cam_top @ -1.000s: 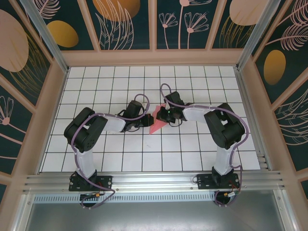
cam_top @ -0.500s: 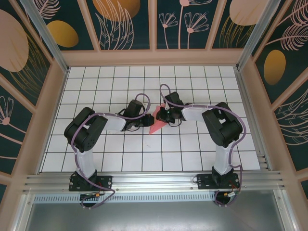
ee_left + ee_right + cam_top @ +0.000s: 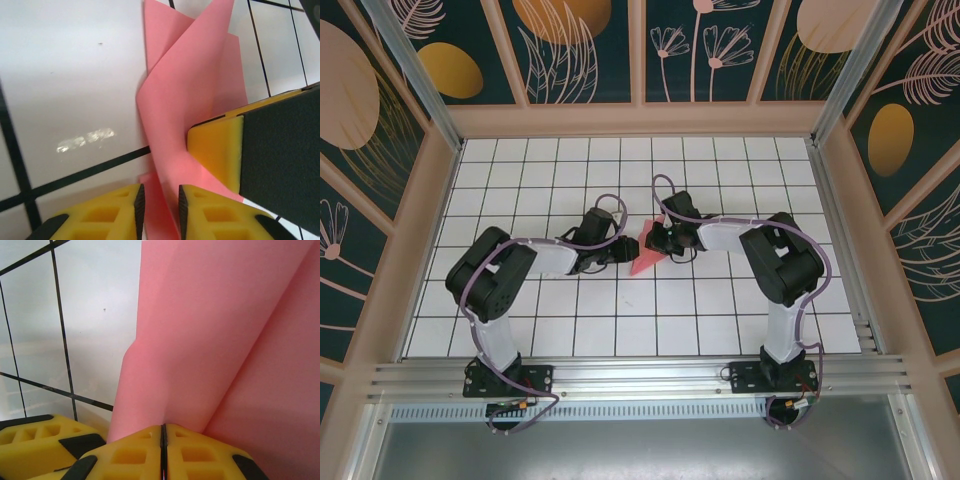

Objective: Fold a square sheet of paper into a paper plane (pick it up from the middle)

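Observation:
The paper plane (image 3: 643,256), salmon-pink paper folded into a narrow pointed shape, lies mid-table between the two grippers. My right gripper (image 3: 657,240) is at its upper right end. In the right wrist view the right gripper (image 3: 162,426) is shut on a raised fold of the paper plane (image 3: 215,340). My left gripper (image 3: 623,250) comes in from the left. In the left wrist view the left gripper (image 3: 161,192) stands slightly open, and a standing flap of the paper plane (image 3: 190,90) runs through the gap. The right gripper's fingers (image 3: 217,150) press the paper just beyond.
The white grid table (image 3: 560,320) is walled by a wooden frame (image 3: 435,220) on the left, back and right. An aluminium rail (image 3: 640,372) with both arm bases runs along the near edge. Purple cables loop above both wrists.
The left arm's elbow has swung out to the left and down. The right gripper has edged slightly left. The paper stays in the same place.

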Robot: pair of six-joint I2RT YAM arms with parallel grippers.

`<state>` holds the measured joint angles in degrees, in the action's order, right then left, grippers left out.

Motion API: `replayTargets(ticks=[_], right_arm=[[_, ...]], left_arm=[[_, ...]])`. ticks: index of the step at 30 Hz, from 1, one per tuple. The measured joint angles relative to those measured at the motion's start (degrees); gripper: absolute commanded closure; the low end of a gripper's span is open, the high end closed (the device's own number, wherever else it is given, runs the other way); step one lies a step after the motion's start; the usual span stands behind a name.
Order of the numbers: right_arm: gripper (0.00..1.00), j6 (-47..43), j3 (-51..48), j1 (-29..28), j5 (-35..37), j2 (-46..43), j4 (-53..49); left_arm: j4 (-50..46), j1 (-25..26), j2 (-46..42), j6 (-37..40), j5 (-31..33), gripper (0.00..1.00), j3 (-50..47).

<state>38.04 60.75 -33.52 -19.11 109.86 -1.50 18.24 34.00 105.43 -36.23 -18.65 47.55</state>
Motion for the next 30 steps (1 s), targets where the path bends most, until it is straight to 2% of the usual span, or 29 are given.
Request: replayTargets(ticks=[9, 18, 23, 30], right_arm=[[0.88, 0.0, -0.5, 0.0, 0.2, -0.9, 0.2], [0.88, 0.0, -0.9, 0.0, 0.2, -1.5, 0.7], [0.88, 0.2, -1.3, 0.0, 0.2, -1.8, 1.3], [0.88, 0.3, -1.4, 0.0, 0.2, -1.8, 1.4]], left_arm=[[2.3, 0.0, -1.7, -3.6, -0.2, 0.61, -2.9], [6.1, -0.3, -1.9, -6.6, -4.3, 0.68, -3.7], [7.8, -0.3, -1.1, -7.0, -6.7, 0.68, -3.7], [8.1, -0.3, 0.7, -6.8, -7.1, 0.7, -3.7]])
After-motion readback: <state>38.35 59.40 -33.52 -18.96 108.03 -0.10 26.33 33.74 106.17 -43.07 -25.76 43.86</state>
